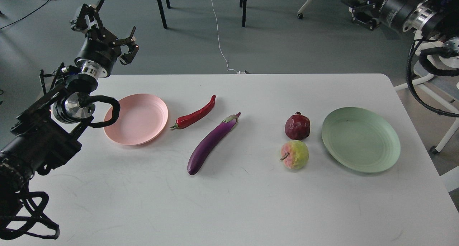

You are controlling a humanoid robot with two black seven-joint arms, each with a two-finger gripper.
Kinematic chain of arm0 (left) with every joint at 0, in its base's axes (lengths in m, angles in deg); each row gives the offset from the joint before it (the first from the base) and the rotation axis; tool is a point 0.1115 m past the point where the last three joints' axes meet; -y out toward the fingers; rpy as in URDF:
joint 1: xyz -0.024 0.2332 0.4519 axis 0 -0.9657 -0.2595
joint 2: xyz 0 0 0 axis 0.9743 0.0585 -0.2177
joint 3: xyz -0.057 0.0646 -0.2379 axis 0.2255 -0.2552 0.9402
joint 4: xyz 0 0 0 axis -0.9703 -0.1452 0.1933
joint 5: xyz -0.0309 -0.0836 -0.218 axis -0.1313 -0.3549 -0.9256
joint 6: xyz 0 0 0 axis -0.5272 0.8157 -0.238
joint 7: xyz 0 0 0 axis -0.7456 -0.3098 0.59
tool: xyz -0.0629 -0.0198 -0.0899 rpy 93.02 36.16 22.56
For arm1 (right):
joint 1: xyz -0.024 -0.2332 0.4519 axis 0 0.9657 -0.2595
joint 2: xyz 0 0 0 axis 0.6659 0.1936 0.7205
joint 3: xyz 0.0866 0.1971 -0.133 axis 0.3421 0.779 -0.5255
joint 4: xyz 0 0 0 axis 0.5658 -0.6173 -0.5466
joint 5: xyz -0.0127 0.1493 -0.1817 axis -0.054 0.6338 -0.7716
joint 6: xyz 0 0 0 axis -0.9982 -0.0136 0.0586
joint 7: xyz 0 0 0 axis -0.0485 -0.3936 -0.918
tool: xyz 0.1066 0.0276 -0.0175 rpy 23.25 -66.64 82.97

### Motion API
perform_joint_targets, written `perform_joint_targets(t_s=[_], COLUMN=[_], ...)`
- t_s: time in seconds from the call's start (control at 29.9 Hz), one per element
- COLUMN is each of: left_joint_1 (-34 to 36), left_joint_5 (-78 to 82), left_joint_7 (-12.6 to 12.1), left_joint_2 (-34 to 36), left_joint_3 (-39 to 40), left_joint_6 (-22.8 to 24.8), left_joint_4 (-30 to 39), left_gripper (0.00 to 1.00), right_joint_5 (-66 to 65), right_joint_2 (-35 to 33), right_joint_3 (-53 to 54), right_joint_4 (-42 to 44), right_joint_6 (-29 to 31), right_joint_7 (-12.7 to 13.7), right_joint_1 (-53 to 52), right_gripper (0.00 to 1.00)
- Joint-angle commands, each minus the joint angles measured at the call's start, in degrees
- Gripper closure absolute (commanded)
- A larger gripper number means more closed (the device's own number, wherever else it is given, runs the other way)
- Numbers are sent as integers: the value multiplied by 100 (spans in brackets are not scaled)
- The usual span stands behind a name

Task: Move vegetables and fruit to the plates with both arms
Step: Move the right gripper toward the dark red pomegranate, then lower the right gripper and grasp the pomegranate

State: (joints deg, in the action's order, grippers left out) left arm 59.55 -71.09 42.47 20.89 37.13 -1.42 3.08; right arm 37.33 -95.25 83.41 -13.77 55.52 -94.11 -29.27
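Note:
The pale pink plate [138, 118] lies at the table's left and the mint green plate [360, 139] at its right; both are empty. The red chili pepper [195, 114] and the purple eggplant [212, 142] lie slanted between them, left of centre. The dark red pomegranate [297, 126] and the yellow-green and pink peach-like fruit [295, 154] sit just left of the green plate. My left gripper [106, 28] is open and empty, raised beyond the table's far left corner, up-left of the pink plate. My right gripper [360, 9] is high at the top right, off the table, with its fingers not fully in view.
The white table [236, 203] carries everything. Behind it are black table legs [244, 5], a white cable [218, 34] on the grey floor and a wheeled chair base [353, 9]. A white stand [444, 138] is off the table's right edge.

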Motion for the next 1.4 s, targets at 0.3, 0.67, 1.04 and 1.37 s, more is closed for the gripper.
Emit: perform_joint_targets(t_s=[0.3, 0.67, 1.04, 1.37], left_joint_1=[-47, -126, -126, -161], left_joint_5=[-35, -53, 17, 17], left_joint_7=[55, 73, 64, 64], left_joint_2=[332, 253, 288, 341], left_joint_3=[7, 15, -81, -73], left_joint_6=[221, 204, 151, 151], left_joint_4=[33, 51, 68, 77], left_gripper=[2, 2, 2, 2], right_joint_5=[-3767, -4420, -3938, -3699], right_joint_2=[1012, 1707, 2076, 2560], right_joint_3=[-2672, -4458, -4380, -4459], right_joint_4=[-569, -130, 178, 432], right_joint_6=[-3, -3, -3, -3], right_joint_7=[-30, -82, -82, -82], right_joint_1=[-704, -924, -528, -291], right_gripper=[2, 7, 7, 7])
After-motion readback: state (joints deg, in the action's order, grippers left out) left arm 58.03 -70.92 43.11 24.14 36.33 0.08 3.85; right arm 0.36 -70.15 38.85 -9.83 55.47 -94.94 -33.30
